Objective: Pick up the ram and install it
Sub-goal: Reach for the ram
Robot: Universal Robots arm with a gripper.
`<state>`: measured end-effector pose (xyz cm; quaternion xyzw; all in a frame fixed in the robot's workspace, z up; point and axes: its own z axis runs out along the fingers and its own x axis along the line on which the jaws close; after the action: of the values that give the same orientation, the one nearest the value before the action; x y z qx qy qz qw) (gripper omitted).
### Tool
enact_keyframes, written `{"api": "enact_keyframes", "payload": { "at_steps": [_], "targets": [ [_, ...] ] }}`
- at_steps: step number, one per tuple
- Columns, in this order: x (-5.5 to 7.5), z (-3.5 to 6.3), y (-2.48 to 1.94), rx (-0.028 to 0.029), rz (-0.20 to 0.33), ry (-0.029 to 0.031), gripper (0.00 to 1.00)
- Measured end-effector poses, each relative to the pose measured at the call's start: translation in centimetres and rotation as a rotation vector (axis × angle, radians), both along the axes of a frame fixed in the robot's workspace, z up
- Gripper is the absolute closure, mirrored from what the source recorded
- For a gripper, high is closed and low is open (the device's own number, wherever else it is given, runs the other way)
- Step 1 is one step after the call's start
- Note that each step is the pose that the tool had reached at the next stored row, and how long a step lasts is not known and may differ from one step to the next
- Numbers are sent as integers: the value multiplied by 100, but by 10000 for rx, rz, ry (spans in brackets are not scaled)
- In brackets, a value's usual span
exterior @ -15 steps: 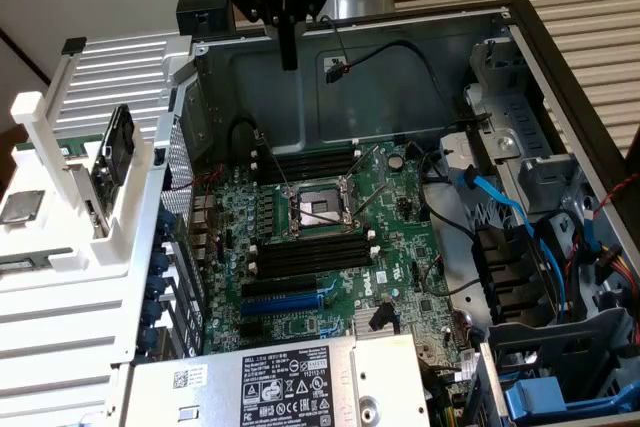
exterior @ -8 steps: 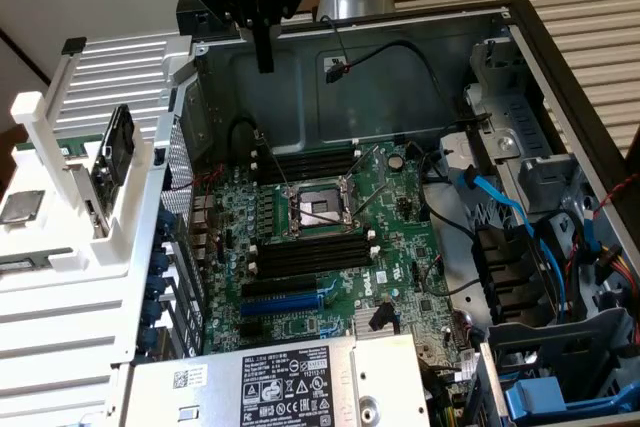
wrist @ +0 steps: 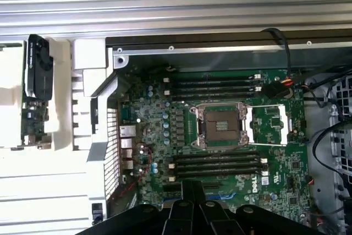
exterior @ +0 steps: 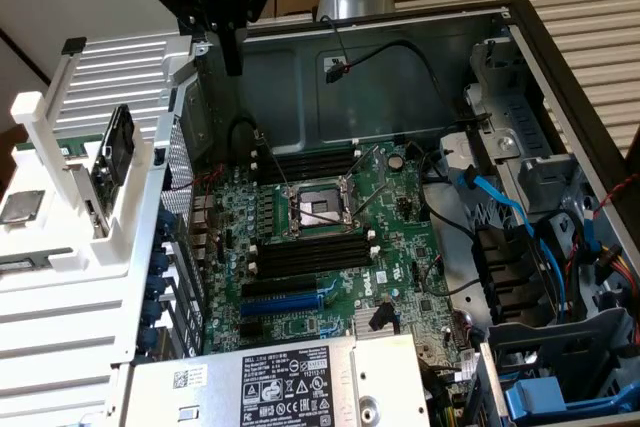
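Note:
The ram (wrist: 34, 120) looks like the green circuit-board stick standing on edge in the white rack (exterior: 60, 277), outside the case at the exterior view's left. A black piece (wrist: 38, 67) sits against one end of it. My gripper (exterior: 233, 65) hangs high over the case's far corner, next to the rack, its black fingers (wrist: 192, 191) shut with nothing between them. It is well apart from the ram. Long black memory slots (exterior: 305, 252) lie on both sides of the processor socket (exterior: 318, 209) on the green motherboard (exterior: 400, 197), and they look unfilled.
The open metal case wall (exterior: 420, 57) rises behind the board. A blue expansion slot (exterior: 285, 302) and the grey power supply (exterior: 290, 382) lie at the near side. Blue and black cables (exterior: 500, 207) and drive cages crowd the exterior view's right. A silver chip (exterior: 22, 207) rests on the rack.

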<state>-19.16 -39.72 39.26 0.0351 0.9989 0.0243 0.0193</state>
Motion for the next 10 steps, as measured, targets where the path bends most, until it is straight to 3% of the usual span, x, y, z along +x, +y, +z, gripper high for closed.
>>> {"api": "enact_keyframes", "payload": {
  "at_steps": [10],
  "targets": [
    [-453,0,13,0,-1,-1,90]
  ]
}}
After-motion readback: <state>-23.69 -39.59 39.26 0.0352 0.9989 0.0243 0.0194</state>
